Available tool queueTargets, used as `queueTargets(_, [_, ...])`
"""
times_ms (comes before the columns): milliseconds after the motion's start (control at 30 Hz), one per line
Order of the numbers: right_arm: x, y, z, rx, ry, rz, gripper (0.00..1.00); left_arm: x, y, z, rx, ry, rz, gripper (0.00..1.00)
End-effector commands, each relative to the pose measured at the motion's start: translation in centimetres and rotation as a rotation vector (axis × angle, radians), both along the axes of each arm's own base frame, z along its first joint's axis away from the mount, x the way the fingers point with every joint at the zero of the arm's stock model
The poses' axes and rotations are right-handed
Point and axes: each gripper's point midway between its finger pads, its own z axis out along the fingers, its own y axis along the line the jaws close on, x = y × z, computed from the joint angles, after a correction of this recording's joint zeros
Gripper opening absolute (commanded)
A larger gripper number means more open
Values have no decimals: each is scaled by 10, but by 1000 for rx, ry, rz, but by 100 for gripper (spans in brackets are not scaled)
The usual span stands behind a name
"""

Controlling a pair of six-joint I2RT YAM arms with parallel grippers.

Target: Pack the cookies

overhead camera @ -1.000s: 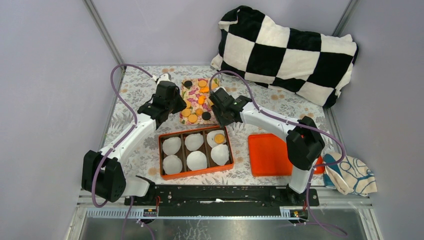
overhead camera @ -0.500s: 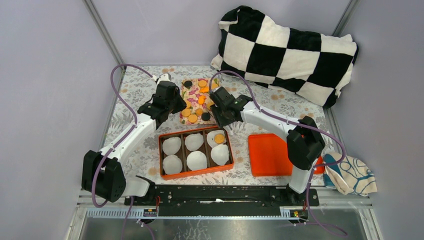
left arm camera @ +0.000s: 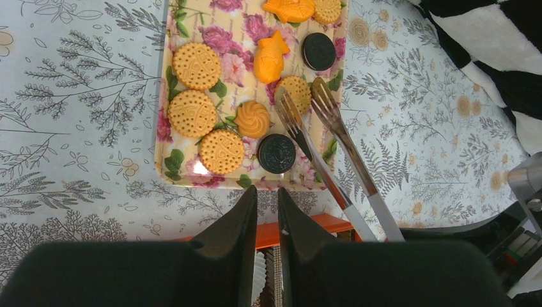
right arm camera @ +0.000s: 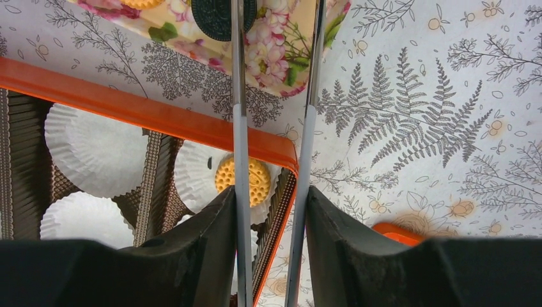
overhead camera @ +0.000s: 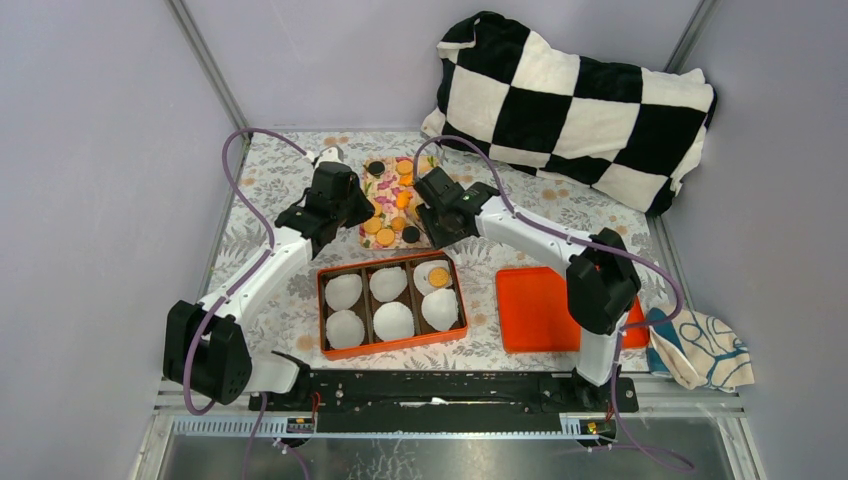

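Observation:
Several cookies lie on a floral tray (overhead camera: pixel 424 242): round orange ones (left arm camera: pixel 197 65) and black ones (left arm camera: pixel 277 153). My right gripper (overhead camera: pixel 437 218) is shut on metal tongs (right arm camera: pixel 240 128). In the left wrist view the tongs' tips (left arm camera: pixel 307 96) are open around an orange cookie (left arm camera: pixel 295 89) on the tray (left arm camera: pixel 163 96). One orange cookie (overhead camera: pixel 438 277) lies in a white paper cup in the orange box (overhead camera: pixel 321 310), and also shows in the right wrist view (right arm camera: pixel 259 182). My left gripper (overhead camera: pixel 352 208) hovers at the tray's left edge, its fingers (left arm camera: pixel 243 211) almost together and empty.
The orange box has six compartments, each lined with a white paper cup (overhead camera: pixel 393 320). An orange lid (overhead camera: pixel 535 308) lies to its right. A checkered black and white pillow (overhead camera: pixel 570 100) sits at the back right. A cloth (overhead camera: pixel 705 350) lies at the right edge.
My right gripper has moved slightly left with the tongs. My left arm has not moved.

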Motion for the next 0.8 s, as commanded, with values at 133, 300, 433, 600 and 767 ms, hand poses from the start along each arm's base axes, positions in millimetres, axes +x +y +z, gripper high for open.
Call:
queueTargets(133, [5,-9,72,87,-161,5,0,1,4,3,-75,-17,-1,22])
queueTargets(300, [-23,-14,111,156,-183,60,0,4,18,-5,-76,7,37,22])
queueTargets(433, [-61,-3,131,186,-187,158,0,8,23,-4,-74,5,58,21])
queueTargets(600, [-123,17,120,196,-45,327,0,13,31,2,-54,3,87,21])
queueTargets(767, [-167,27,92,173,45,398,0,12,34,7,-54,-1,95,21])
